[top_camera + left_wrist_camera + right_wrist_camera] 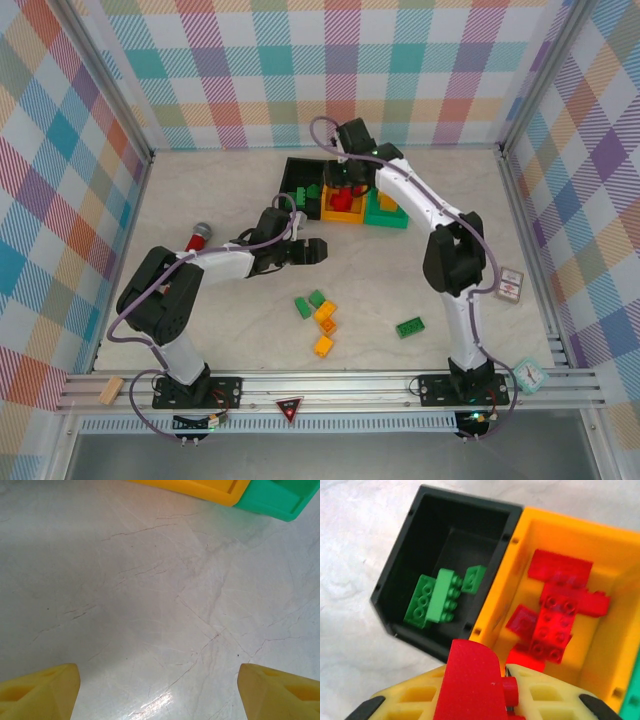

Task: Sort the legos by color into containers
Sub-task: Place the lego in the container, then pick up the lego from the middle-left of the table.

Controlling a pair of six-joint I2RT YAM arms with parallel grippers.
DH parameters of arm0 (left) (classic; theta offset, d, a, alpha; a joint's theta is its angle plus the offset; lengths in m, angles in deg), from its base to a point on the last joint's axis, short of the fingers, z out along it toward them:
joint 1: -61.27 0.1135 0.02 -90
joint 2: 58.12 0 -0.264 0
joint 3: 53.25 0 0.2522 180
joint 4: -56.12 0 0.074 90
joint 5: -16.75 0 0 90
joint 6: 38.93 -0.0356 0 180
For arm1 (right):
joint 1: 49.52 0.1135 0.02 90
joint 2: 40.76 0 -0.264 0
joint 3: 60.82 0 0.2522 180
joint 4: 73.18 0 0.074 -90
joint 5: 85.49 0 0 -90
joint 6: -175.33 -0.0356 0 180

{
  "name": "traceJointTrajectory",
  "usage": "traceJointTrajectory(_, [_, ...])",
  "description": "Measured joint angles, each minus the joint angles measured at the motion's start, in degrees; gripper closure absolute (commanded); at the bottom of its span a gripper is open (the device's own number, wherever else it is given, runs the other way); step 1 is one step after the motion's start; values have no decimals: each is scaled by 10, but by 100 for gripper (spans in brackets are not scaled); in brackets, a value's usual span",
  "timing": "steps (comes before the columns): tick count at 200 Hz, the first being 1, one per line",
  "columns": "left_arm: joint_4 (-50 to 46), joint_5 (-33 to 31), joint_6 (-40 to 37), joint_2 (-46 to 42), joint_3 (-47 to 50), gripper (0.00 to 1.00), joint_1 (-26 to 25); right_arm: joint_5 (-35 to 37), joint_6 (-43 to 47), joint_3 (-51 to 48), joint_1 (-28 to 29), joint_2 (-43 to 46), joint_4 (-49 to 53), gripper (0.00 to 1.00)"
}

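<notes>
My right fingers point(545, 700) are clamped on a red lego point(472, 680), high over the orange bin's point(600, 545) left wall. Released here, it could tip into the black bin point(435, 510) among the green legos point(432, 600). My left fingers point(40, 692) gape wide, empty, above bare surface point(150, 605).
</notes>
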Motion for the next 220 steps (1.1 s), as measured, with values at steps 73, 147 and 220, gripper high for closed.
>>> traceJointTrajectory(73, [0, 0, 0, 0, 0, 17, 1, -13, 3, 171, -28, -134, 64, 43])
traceJointTrajectory(147, [0, 1, 0, 0, 0, 18, 1, -57, 1, -118, -19, 19, -10, 43])
traceJointTrajectory(220, [0, -1, 0, -2, 1, 18, 1, -73, 3, -425, -12, 263, -113, 42])
